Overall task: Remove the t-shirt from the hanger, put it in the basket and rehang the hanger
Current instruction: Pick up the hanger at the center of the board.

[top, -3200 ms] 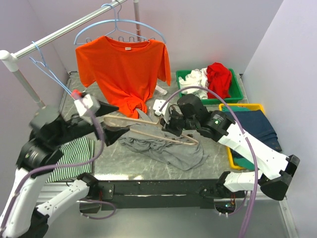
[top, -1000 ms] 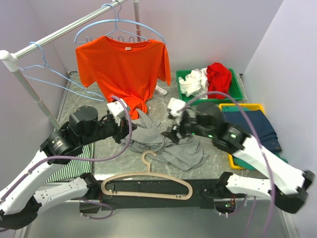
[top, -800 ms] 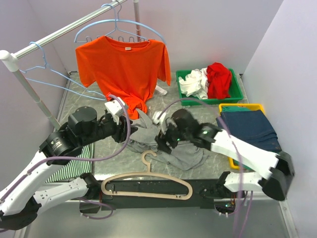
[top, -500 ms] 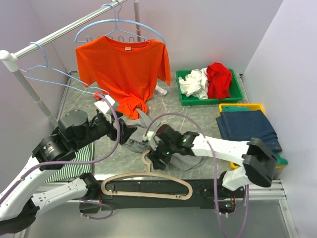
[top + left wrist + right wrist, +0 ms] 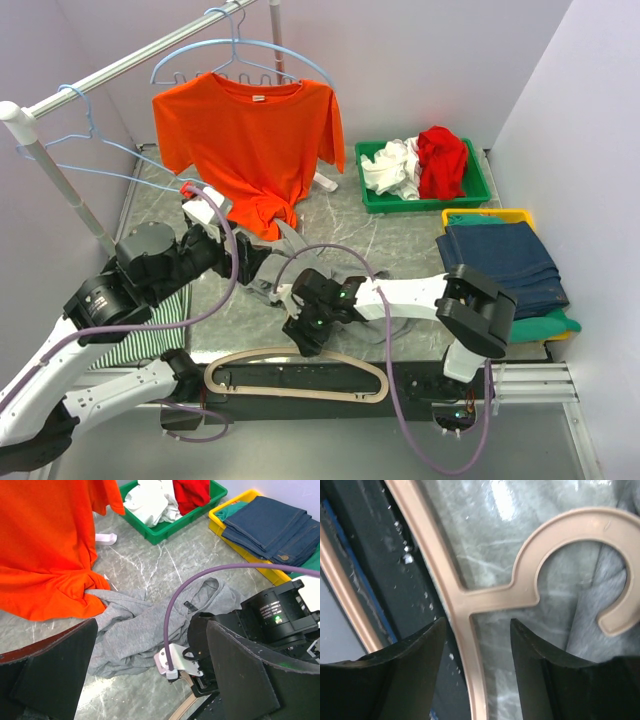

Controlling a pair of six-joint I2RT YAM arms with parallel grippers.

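My right tool (image 5: 476,680) stands part open, one finger on either side of the shoulder bar of the tan hanger (image 5: 495,598), with nothing clamped. The hanger lies flat at the near edge of the table (image 5: 150,565), its hook overlapping the grey t-shirt (image 5: 130,625). That shirt lies crumpled on the table, off the hanger. My left tool (image 5: 150,680) hangs wide open and empty above it.

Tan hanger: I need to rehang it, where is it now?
The tan hanger lies flat at the table's near edge, mid top view, just in front of the grey t-shirt, its shoulder bar straddled by the right claw.
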